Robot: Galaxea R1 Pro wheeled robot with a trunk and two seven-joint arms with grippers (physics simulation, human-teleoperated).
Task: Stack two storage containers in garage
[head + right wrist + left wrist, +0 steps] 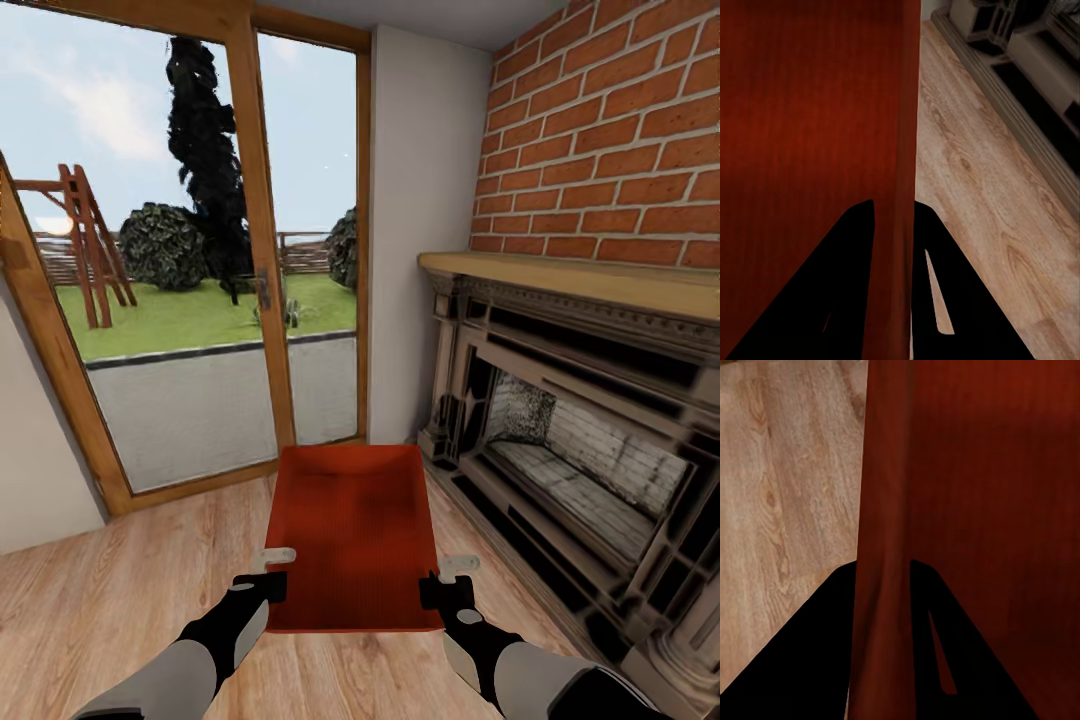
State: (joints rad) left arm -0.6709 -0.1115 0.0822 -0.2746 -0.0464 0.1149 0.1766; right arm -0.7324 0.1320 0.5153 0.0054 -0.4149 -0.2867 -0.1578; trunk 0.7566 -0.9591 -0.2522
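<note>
One orange-red storage container (355, 530) is held in front of me over the light wood plank floor (130, 600), with its open top facing up. My left gripper (270, 585) is shut on its left wall near the close corner. My right gripper (440, 590) is shut on its right wall. In the left wrist view the dark fingers (810, 660) straddle the container's thin wall (881, 510). The right wrist view shows the right gripper (894, 217) pinching the container's other wall (896, 112) the same way.
A dark fireplace (580, 440) with a wooden mantel stands close on the right under a red brick wall (610, 130). Straight ahead is a wood-framed glass door (220, 270) onto a garden. Wood floor stretches away to the left.
</note>
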